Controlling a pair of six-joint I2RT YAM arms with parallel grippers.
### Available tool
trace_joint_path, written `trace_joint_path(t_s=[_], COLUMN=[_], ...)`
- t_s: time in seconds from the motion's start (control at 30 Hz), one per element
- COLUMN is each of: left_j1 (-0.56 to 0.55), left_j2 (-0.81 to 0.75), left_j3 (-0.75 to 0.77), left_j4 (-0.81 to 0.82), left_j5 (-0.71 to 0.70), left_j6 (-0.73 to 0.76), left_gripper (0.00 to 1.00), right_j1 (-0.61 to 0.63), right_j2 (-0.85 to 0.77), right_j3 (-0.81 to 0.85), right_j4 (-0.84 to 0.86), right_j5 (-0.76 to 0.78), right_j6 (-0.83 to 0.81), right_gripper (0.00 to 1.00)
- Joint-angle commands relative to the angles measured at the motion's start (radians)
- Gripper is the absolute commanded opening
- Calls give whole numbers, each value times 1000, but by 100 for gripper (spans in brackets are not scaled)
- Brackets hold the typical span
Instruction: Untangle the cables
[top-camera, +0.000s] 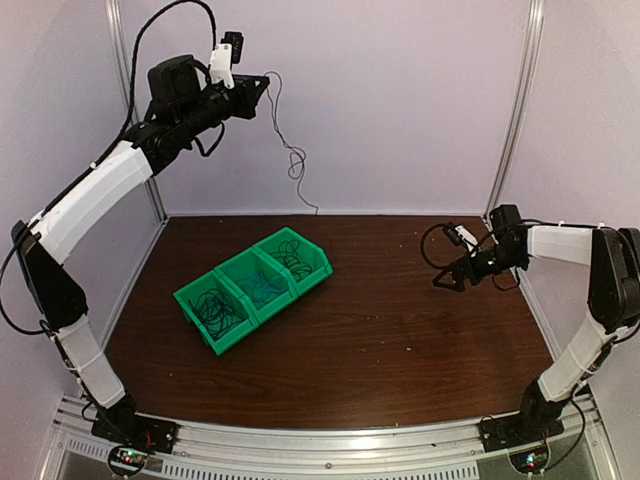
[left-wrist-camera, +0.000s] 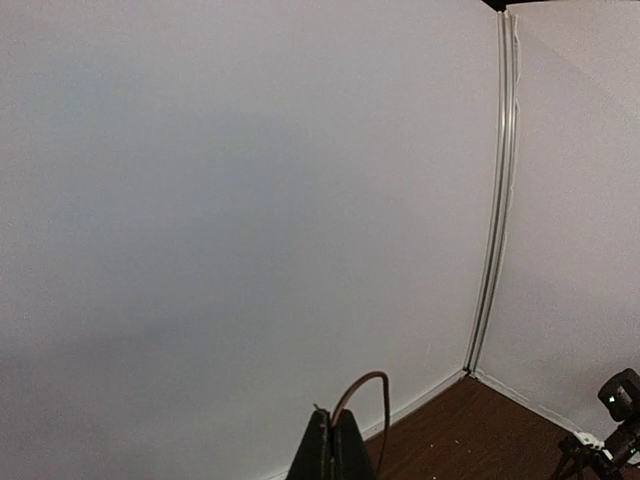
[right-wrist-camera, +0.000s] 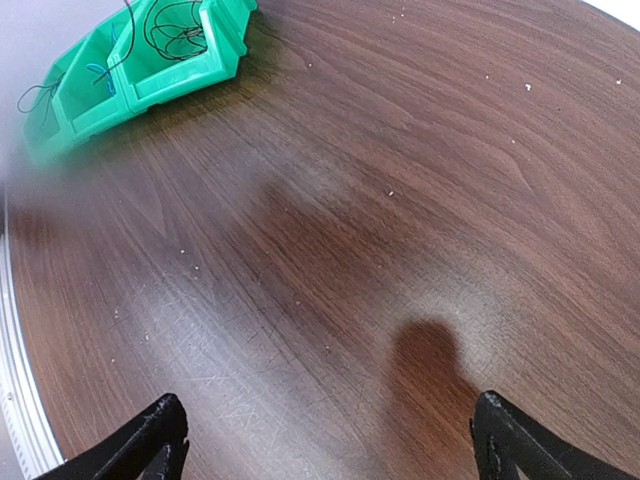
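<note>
Your left gripper (top-camera: 262, 85), raised high, is clamped shut on one black cable (top-camera: 290, 150), which hangs almost straight down below it. The right gripper (top-camera: 447, 280) stands wide open and empty, well apart. The other cables (top-camera: 215, 305) lie in the green bins (top-camera: 228, 341), nearer the left arm.

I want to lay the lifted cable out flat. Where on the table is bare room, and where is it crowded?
Bare table lies between the green bins and the right hand, and in front of the bins along the near edge. Crowded: the bins, holding tangled cables.
</note>
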Motion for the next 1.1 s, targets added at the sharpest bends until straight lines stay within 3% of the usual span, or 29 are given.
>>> trace_joint_path(t_s=[0.0,1.07], left_j1=[5,35], left_j2=[-36,-155], left_j3=[-55,-450], left_j4=[18,92], left_j5=[-18,-124], left_j6=[13,-12], left_gripper=[0,0], right_j1=[-5,-5], right_j2=[16,42], right_j3=[-4,1], right_j4=[-5,-22], right_j5=[-12,-20], right_j6=[-10,-22], right_gripper=[100,100])
